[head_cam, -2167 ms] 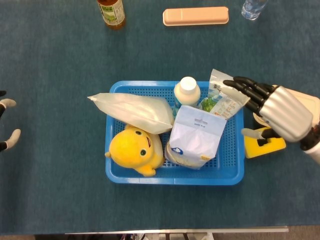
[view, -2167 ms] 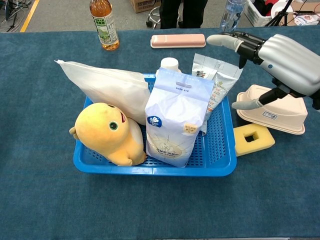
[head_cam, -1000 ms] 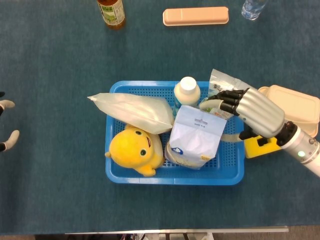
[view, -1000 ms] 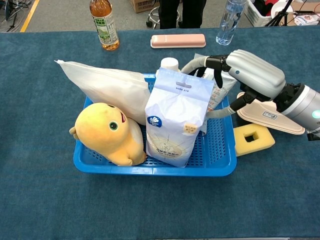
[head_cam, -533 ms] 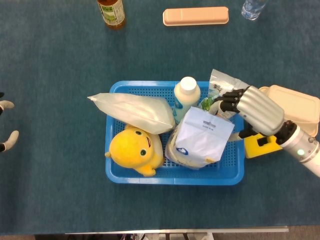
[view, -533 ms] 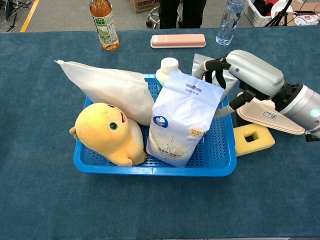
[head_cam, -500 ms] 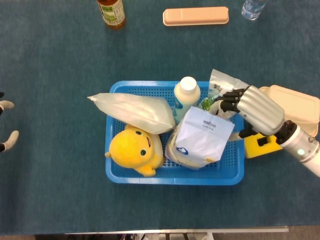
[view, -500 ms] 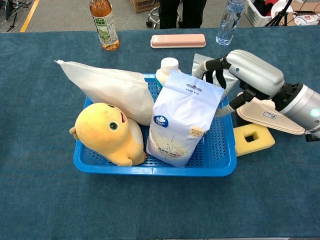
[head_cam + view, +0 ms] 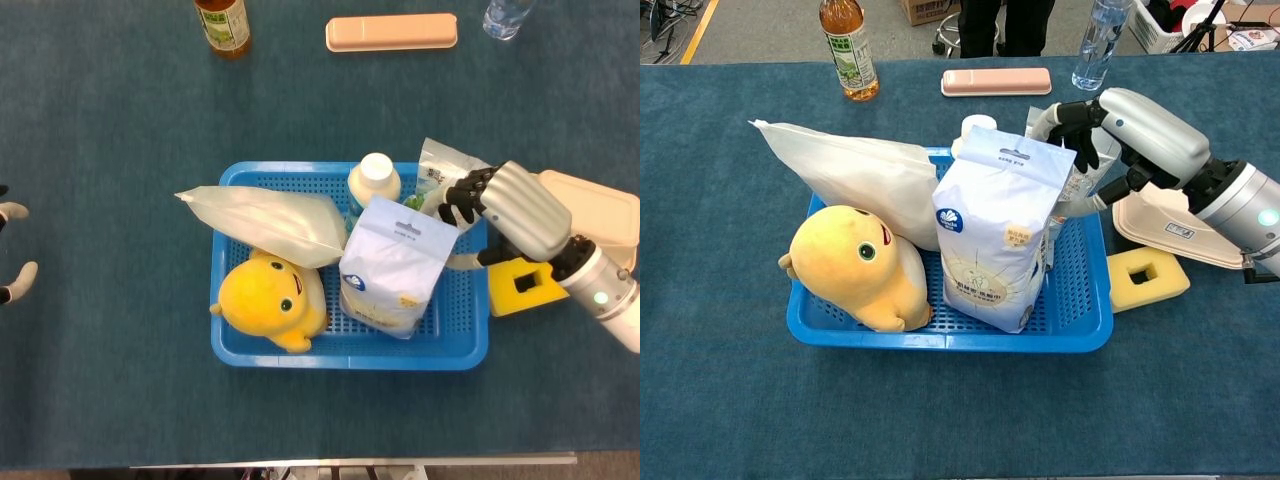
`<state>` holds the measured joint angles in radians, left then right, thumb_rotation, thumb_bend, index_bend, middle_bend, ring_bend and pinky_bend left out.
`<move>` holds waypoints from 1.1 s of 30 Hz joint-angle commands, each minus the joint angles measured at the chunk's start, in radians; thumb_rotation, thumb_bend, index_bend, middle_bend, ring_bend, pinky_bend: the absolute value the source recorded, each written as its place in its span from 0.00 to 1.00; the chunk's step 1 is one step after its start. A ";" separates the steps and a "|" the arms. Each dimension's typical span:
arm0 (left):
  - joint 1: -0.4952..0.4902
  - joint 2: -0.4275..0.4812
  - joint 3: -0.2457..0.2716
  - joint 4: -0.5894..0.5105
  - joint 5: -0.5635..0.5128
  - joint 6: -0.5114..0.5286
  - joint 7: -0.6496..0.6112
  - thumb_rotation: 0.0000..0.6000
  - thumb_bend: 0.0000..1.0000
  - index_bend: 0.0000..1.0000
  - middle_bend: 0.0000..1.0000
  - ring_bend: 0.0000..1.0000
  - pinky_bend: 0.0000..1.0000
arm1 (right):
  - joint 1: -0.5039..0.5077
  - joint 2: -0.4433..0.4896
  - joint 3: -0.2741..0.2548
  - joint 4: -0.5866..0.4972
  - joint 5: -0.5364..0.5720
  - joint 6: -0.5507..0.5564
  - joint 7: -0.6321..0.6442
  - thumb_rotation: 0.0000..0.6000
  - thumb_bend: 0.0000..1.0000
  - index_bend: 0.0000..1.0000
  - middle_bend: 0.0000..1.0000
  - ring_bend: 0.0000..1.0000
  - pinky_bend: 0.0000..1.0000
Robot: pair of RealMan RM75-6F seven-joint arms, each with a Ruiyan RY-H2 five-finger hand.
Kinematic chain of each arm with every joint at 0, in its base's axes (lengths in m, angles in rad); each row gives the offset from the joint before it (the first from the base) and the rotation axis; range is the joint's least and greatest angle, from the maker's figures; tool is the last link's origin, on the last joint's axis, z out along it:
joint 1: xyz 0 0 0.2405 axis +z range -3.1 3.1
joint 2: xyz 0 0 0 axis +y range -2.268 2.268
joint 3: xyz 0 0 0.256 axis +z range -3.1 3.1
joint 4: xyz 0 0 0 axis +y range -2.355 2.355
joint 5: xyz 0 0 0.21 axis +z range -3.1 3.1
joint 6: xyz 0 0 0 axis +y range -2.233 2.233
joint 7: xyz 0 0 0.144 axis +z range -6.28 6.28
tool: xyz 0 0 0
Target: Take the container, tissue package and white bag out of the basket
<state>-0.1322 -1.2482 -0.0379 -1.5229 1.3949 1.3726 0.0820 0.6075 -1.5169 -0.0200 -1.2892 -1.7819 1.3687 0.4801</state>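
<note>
A blue basket (image 9: pixel 230 350) (image 9: pixel 1080 330) holds a long white bag (image 9: pixel 265 222) (image 9: pixel 855 175) leaning on its left side. Beside it stands a white-and-blue pouch (image 9: pixel 395 265) (image 9: pixel 1000 235), with a silvery snack packet (image 9: pixel 440 170) (image 9: pixel 1045 125) behind. My right hand (image 9: pixel 515 210) (image 9: pixel 1135 135) curls its dark fingers (image 9: pixel 1080 135) over the pouch's top right corner, and the thumb reaches behind that side. A beige lidded container (image 9: pixel 600 215) (image 9: pixel 1185 230) lies on the table right of the basket. Only the fingertips of my left hand (image 9: pixel 12 250) show at the far left, spread and holding nothing.
Also in the basket are a yellow plush toy (image 9: pixel 270 300) (image 9: pixel 855 265) and a white bottle (image 9: pixel 375 180). A yellow sponge block (image 9: pixel 528 285) (image 9: pixel 1148 278) lies under my right forearm. A tea bottle (image 9: pixel 848 50), a pink case (image 9: pixel 996 81) and a water bottle (image 9: pixel 1095 45) line the far edge.
My right hand came in from the right and closed on the pouch's top corner. The pouch tilted right, then came upright and a little higher. My left hand stayed put.
</note>
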 commanded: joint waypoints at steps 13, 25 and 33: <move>-0.002 0.000 -0.002 -0.002 0.000 -0.003 0.003 1.00 0.24 0.32 0.18 0.12 0.30 | -0.005 0.059 0.032 -0.086 -0.010 0.063 -0.023 1.00 0.40 0.76 0.75 0.73 0.71; -0.007 0.001 -0.005 -0.009 0.000 -0.005 0.012 1.00 0.24 0.33 0.18 0.12 0.30 | -0.042 0.199 0.073 -0.243 -0.034 0.153 -0.163 1.00 0.41 0.76 0.75 0.73 0.71; -0.010 0.000 -0.006 -0.014 -0.002 -0.009 0.023 1.00 0.24 0.33 0.18 0.12 0.30 | -0.106 0.339 0.103 -0.377 -0.045 0.244 -0.276 1.00 0.41 0.76 0.75 0.73 0.71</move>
<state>-0.1421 -1.2483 -0.0439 -1.5366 1.3928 1.3640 0.1049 0.5212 -1.2048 0.0741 -1.6397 -1.8210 1.5894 0.2286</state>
